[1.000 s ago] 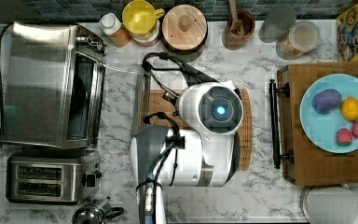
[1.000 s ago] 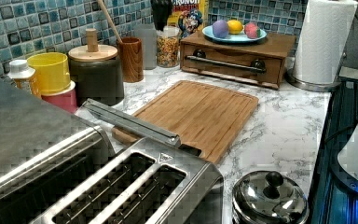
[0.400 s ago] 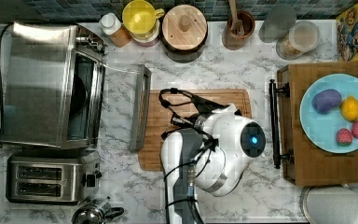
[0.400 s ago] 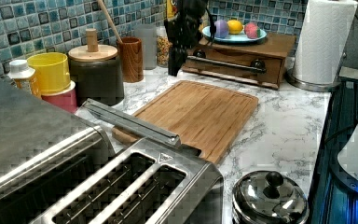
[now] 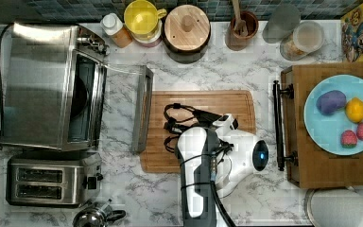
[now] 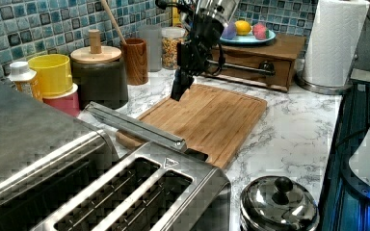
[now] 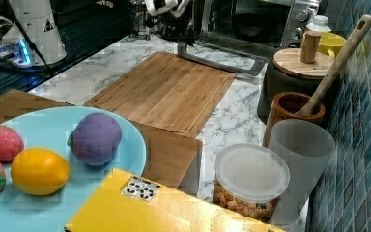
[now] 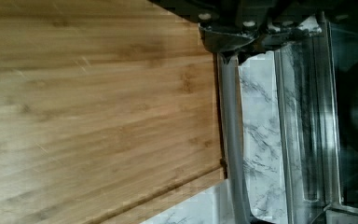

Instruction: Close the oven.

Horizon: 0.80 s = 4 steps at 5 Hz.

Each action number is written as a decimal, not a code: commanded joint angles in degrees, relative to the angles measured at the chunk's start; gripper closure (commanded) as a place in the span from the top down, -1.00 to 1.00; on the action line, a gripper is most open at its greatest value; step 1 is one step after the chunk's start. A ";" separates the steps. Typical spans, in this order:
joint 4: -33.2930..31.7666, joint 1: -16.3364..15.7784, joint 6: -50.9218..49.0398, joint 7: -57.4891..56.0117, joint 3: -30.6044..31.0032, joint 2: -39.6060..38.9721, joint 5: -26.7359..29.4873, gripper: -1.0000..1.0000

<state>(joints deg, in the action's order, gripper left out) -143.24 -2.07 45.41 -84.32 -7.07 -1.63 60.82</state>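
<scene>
The oven (image 5: 52, 85) sits at the top view's left with its glass door dropped flat, so I'd nudge up under the stiff steel bar handle (image 5: 142, 109), with the gripper (image 6: 180, 86) all but closed.

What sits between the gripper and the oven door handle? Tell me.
In the left view, just bare cutting board separates the gripper from the oven door handle.

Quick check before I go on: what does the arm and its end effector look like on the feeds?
The white, rounded arm has a glowing blue round light and looped black cables along it. The end effector is dark, on a metallic silver wrist section.
</scene>
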 commanded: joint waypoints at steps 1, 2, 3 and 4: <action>8.23 -4.29 5.23 -20.14 3.78 -8.01 19.48 -1.00; 11.62 -4.71 5.90 -23.21 5.50 -12.90 23.09 -1.00; 11.05 -2.68 6.57 -29.72 7.71 -11.00 33.20 -1.00; 10.53 -1.40 7.28 -30.26 8.58 -8.22 35.43 -1.00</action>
<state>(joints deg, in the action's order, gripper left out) -138.65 -2.97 52.85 -110.06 0.61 -16.39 92.10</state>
